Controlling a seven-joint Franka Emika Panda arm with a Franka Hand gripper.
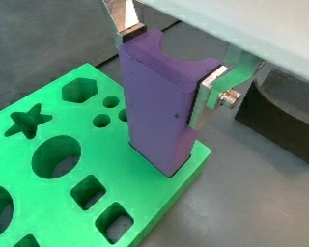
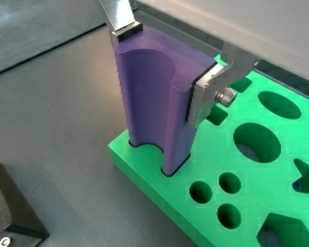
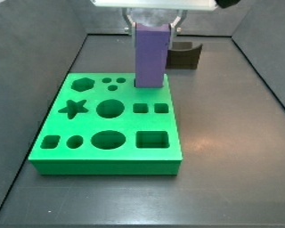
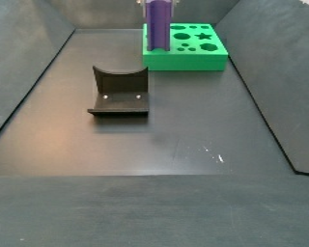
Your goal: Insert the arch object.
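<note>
The arch object [image 1: 157, 96] is a tall purple block with a curved notch in its top end. It stands upright with its lower end sunk in a slot at a far corner of the green board [image 1: 144, 207]. It also shows in the other wrist view [image 2: 154, 106] and in both side views [image 3: 152, 55] [image 4: 157, 21]. My gripper [image 1: 165, 68] is straight above the board and shut on the block's upper part, one silver finger [image 2: 207, 92] on each side. The gripper also shows in a side view [image 3: 155, 22].
The green board [image 3: 97, 160] has several cut-outs: star, hexagon, circles, oval, squares. The dark fixture [image 4: 119, 94] stands on the floor apart from the board; it also shows behind the board [image 3: 184, 55]. Grey walls enclose the floor.
</note>
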